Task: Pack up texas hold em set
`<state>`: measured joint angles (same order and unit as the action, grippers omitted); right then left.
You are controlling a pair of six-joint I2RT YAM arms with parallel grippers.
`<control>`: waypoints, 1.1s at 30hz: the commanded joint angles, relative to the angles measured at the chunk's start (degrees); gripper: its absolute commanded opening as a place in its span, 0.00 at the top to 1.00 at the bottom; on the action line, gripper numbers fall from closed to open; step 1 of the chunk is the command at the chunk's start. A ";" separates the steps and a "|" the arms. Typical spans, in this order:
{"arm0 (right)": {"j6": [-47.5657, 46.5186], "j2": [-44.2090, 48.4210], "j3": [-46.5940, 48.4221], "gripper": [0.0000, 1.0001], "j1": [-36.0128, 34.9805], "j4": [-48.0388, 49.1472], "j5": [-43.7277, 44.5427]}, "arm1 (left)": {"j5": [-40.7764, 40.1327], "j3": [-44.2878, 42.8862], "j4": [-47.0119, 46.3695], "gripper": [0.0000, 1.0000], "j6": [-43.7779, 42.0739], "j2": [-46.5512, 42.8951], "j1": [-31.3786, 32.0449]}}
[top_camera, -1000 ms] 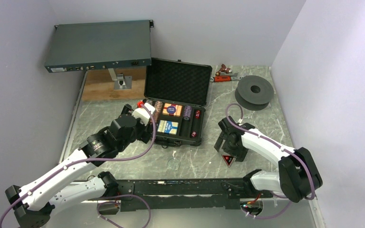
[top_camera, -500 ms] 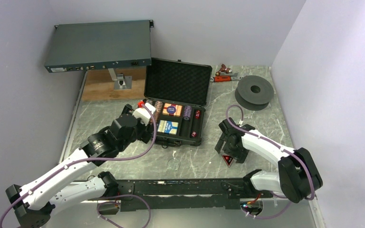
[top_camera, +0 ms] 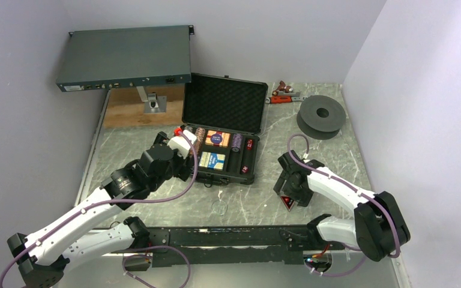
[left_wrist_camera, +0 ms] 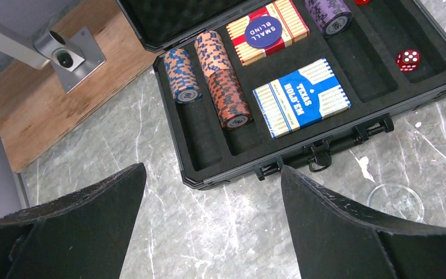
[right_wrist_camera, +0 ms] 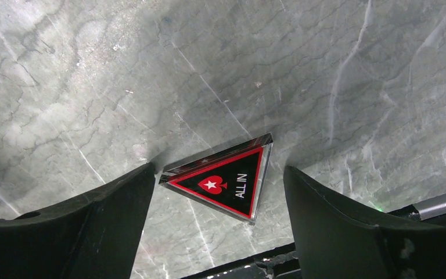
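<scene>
The black case (top_camera: pixel 220 170) lies open in the middle of the table, its foam lid (top_camera: pixel 225 104) raised. In the left wrist view it holds striped chip stacks (left_wrist_camera: pixel 227 99), a red deck (left_wrist_camera: pixel 267 32), a blue deck (left_wrist_camera: pixel 301 96) and a red die (left_wrist_camera: pixel 407 58). My left gripper (left_wrist_camera: pixel 212 174) is open and empty, just in front of the case's near left corner. The triangular black-red "ALL IN" marker (right_wrist_camera: pixel 223 181) lies flat on the table right of the case, also in the top view (top_camera: pixel 287 202). My right gripper (right_wrist_camera: pixel 218 171) is open, its fingers on either side of the marker, the left one touching its corner.
A flat grey-blue rack unit (top_camera: pixel 123 58) stands on a post over a wooden board (top_camera: pixel 129 108) at the back left. A black round spool (top_camera: pixel 321 116) and a red-handled tool (top_camera: pixel 281 96) lie at the back right. A clear round disc (top_camera: pixel 219 207) lies near the front rail (top_camera: pixel 216 237).
My right gripper has moved down a little over the marker, its fingers now straddling it. The left arm has hardly moved.
</scene>
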<state>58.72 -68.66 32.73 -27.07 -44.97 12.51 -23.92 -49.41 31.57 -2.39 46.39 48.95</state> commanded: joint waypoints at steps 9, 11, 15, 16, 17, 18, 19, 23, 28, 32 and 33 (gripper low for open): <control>0.18 1.52 -0.22 0.24 0.18 -0.81 0.89 | -1.29 -1.99 -0.47 0.08 -0.06 -0.73 0.17; -0.04 1.76 0.07 0.25 0.18 -0.74 0.85 | -1.24 -1.84 -0.72 0.08 -0.06 -0.81 0.20; -0.38 2.28 0.34 0.29 0.18 -0.58 0.76 | -1.30 -2.14 -0.29 0.08 0.06 -0.17 0.24; -0.56 2.25 0.44 0.31 0.18 -0.60 0.69 | -1.33 -2.13 -0.24 0.08 -0.02 -0.16 0.19; -0.67 2.22 0.47 0.31 0.18 -0.68 0.64 | -1.45 -2.10 -0.34 0.09 -0.06 -0.20 0.22; -0.75 2.24 0.57 0.31 0.18 -0.75 0.67 | -1.56 -2.02 -0.44 0.09 -0.07 -0.29 0.24; -0.75 2.23 0.57 0.32 0.18 -0.80 0.67 | -1.58 -2.01 -0.52 0.08 -0.07 -0.32 0.21; -1.03 3.10 0.13 0.39 0.20 -0.56 0.26 | -1.64 -2.01 -0.35 0.09 -0.07 -0.16 0.19; -1.37 4.53 -0.30 0.55 0.22 0.03 -0.16 | -1.80 -1.88 -0.52 0.08 -0.15 -0.03 0.21; -2.05 5.42 -0.45 0.72 0.19 0.65 -0.67 | -1.92 -1.92 -0.48 0.09 -0.22 0.13 0.16; -2.15 5.53 -0.43 0.79 0.20 0.67 -0.77 | -1.94 -1.92 -0.53 0.08 -0.24 0.06 0.18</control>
<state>57.43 -64.66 32.38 -27.07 -44.95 12.14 -24.71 -49.43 31.83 -2.42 46.41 48.95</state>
